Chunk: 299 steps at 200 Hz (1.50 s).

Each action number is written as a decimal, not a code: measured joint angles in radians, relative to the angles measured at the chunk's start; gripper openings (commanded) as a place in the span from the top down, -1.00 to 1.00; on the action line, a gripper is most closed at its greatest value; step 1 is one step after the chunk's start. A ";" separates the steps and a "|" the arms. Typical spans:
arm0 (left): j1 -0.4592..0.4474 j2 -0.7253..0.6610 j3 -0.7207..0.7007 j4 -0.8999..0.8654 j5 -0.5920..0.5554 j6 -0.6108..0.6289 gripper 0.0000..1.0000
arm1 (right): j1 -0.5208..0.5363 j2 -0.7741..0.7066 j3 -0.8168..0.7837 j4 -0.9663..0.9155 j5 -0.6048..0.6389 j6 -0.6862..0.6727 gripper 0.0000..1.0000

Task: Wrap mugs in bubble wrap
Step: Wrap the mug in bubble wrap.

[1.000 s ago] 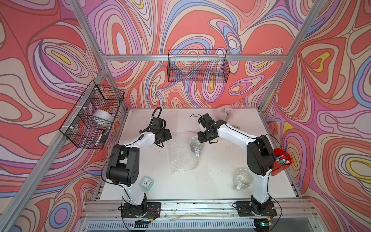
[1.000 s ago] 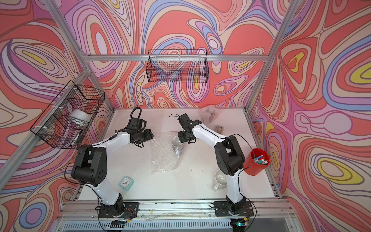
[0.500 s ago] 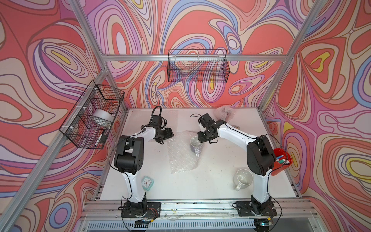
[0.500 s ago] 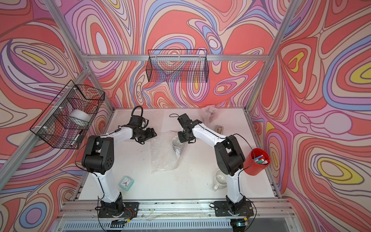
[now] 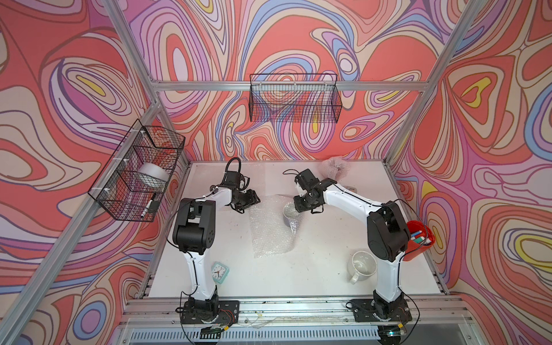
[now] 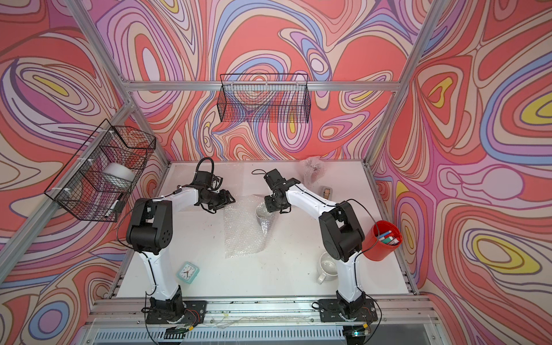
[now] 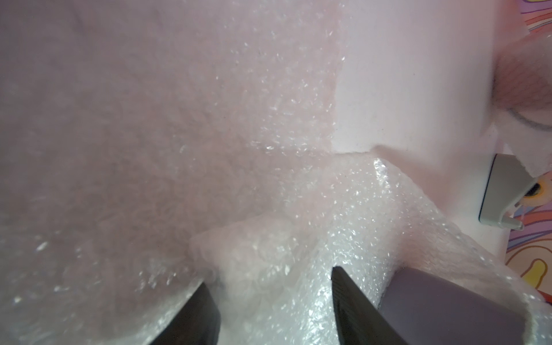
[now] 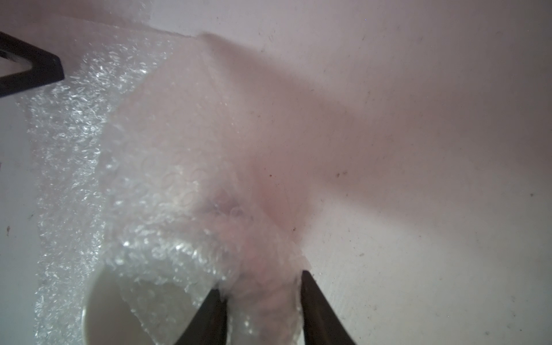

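Lavender mug [image 5: 288, 219] upright on bubble wrap [image 5: 268, 236], beside half-open left fingers [image 7: 348, 301] astride a fold. Right fingers [image 8: 316, 316] nearer, pinching wrap at its rim.

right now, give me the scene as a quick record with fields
lavender mug: upright on bubble wrap sheet, partly wrapped
right gripper: at mug rim, closed on the sheet
left gripper: jaws around sheet's raised fold, grip unclear
white mug: bare, front right
back bundle: wrapped, reddish inside
mint clock: front left
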State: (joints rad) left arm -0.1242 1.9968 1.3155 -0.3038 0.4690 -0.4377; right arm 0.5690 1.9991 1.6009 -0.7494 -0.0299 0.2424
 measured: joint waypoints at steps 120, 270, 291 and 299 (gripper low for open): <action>0.000 -0.148 -0.090 0.059 0.035 -0.026 0.96 | 0.002 0.000 0.000 -0.002 0.000 0.003 0.23; -0.326 -0.311 -0.184 0.298 0.106 -0.239 1.00 | 0.002 0.006 -0.008 0.013 -0.048 0.064 0.18; -0.373 -0.308 -0.199 0.316 0.095 -0.256 1.00 | 0.002 0.003 -0.033 0.039 -0.071 0.086 0.12; -0.385 -0.306 -0.209 0.323 0.087 -0.259 1.00 | 0.000 -0.004 -0.047 0.045 -0.076 0.097 0.10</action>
State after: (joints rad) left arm -0.5095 1.6913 1.1065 0.0189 0.5556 -0.6971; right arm 0.5686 1.9949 1.5536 -0.7048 -0.1059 0.3389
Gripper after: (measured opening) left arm 0.047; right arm 0.435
